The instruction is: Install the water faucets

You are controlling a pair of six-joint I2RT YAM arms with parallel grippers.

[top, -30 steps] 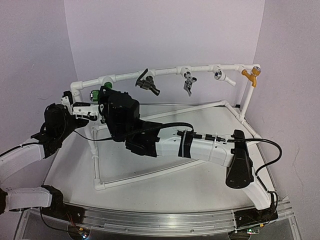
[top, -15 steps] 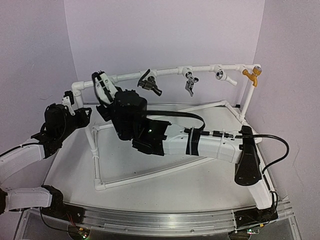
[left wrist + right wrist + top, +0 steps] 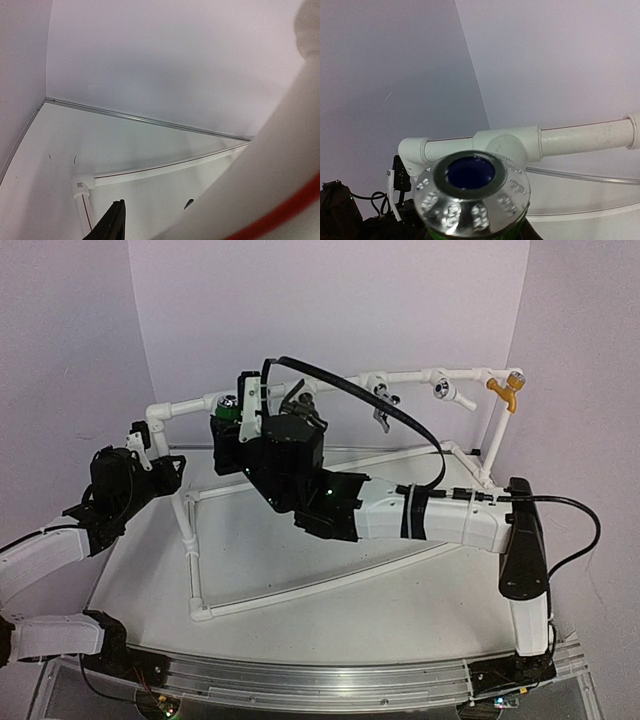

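Observation:
The bright green faucet (image 3: 228, 408) with its silver cap sits in my right gripper (image 3: 233, 414), which is shut on it just in front of the top rail (image 3: 340, 382) of the white pipe frame. In the right wrist view the green faucet (image 3: 472, 200) fills the bottom, its silver end close below a white tee fitting (image 3: 507, 142). The dark faucet (image 3: 303, 398) hangs on the rail right behind the gripper, partly hidden. My left gripper (image 3: 150, 452) holds the frame's left post; one black fingertip (image 3: 112, 225) shows beside the blurred pipe (image 3: 260, 190).
Further right on the rail hang a silver tap (image 3: 380, 406), a white tap (image 3: 446, 391) and an orange-yellow tap (image 3: 503, 390). The frame's base pipes (image 3: 300, 586) lie on the white table. Walls close in behind and at both sides.
My right arm has swung up and to the right along the rail, while the green faucet has stayed near the frame's left end, by the tee. The left arm has stayed put.

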